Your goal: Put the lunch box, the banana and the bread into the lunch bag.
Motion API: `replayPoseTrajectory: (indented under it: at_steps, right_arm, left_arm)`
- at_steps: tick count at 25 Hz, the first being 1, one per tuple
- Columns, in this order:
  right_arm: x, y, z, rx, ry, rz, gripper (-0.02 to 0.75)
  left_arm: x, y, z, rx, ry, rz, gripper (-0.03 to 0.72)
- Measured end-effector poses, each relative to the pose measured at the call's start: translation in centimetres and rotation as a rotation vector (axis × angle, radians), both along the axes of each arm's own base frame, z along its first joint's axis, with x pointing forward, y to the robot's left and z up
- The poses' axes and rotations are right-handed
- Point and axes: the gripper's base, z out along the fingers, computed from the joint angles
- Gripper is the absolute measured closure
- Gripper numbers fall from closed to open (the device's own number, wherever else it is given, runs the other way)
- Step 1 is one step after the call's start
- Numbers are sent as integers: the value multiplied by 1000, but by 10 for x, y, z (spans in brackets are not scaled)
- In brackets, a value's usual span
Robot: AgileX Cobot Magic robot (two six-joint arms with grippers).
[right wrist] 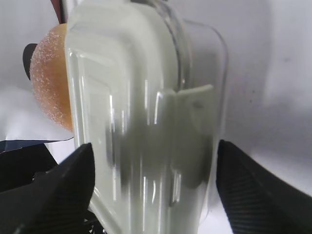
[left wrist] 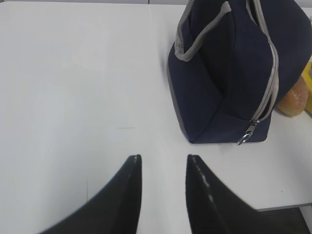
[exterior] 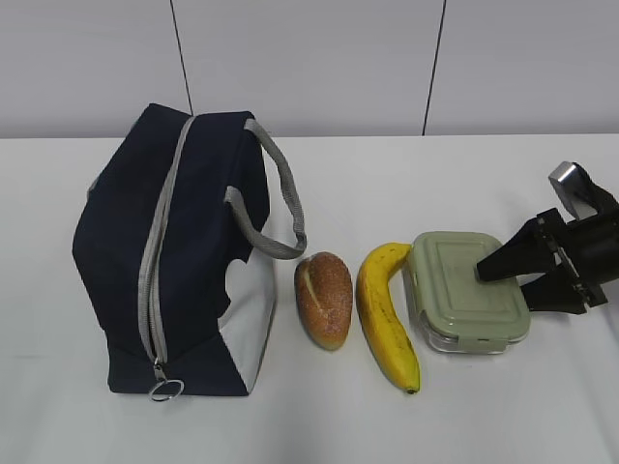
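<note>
The navy lunch bag [exterior: 116, 251] stands on the left with its grey zipper shut and the ring pull [exterior: 166, 390] at the near end. The bread [exterior: 324, 298], the banana [exterior: 382, 319] and the green-lidded lunch box [exterior: 455, 280] lie in a row to its right. My right gripper [exterior: 503, 280] is open, with its jaws on either side of the lunch box's right end [right wrist: 141, 97]; a gap shows at the right finger [right wrist: 243, 175]. My left gripper [left wrist: 163, 158] is open and empty over bare table, short of the bag [left wrist: 219, 73].
The white table [exterior: 435, 174] runs back to a pale wall. The bag's grey strap handles [exterior: 280, 193] hang toward the bread. The bread also shows behind the bag in the left wrist view [left wrist: 295, 100] and beside the box in the right wrist view [right wrist: 48, 92].
</note>
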Motion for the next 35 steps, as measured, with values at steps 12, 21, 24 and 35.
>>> replayPoseTrajectory:
  at_steps: [12,21,24,35]
  right_arm:
    - [1,0,-2,7,4,-10,328]
    - [3,0,-1,24,-2,-40,338]
    - [3,0,-1,24,-2,-40,343]
    - [3,1,1,13,7,-38,346]
  left_arm:
    - [0,0,0,1,0,0,449]
    - [0,0,0,1,0,0,449]
    - [0,0,0,1,0,0,449]
    - [0,0,0,1,1,0,449]
